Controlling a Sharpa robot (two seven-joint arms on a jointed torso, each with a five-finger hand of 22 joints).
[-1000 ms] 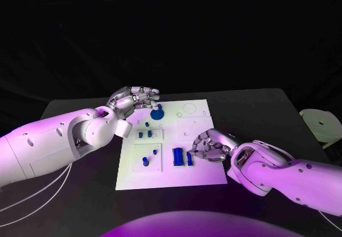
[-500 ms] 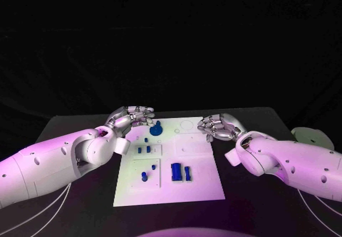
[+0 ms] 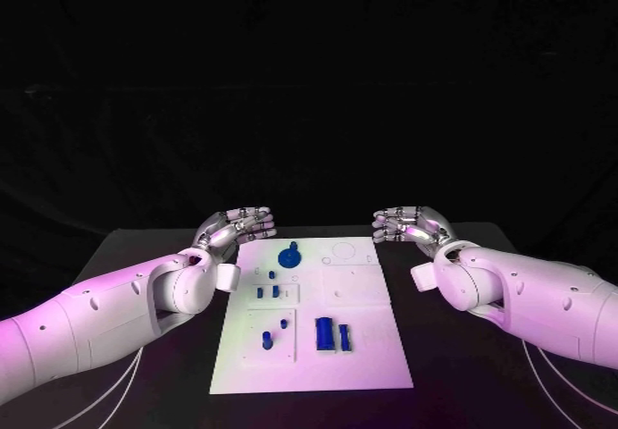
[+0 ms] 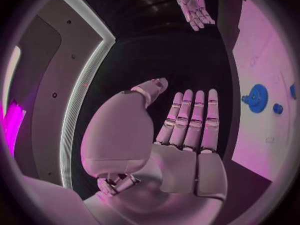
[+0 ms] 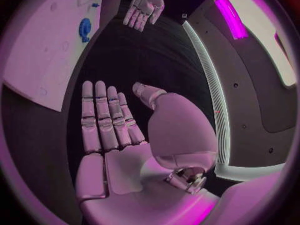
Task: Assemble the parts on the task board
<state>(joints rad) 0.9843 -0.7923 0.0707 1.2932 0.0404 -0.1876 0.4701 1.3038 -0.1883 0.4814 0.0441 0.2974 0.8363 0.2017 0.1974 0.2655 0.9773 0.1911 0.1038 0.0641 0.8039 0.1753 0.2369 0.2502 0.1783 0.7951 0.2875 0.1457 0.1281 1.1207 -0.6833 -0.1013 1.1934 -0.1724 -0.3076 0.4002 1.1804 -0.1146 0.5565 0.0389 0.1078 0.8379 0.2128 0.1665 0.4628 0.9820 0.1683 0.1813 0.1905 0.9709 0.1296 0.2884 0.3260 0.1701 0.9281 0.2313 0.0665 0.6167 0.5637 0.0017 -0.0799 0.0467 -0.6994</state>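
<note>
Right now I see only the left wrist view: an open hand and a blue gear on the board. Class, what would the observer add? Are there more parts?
Observer: Yes. In the head view, two long blue parts lie side by side on the board, nearer the robot.
Operator: Does the right hand hold anything?
Observer: No. The right wrist view shows the right hand with its fingers straight and its palm bare.
</note>
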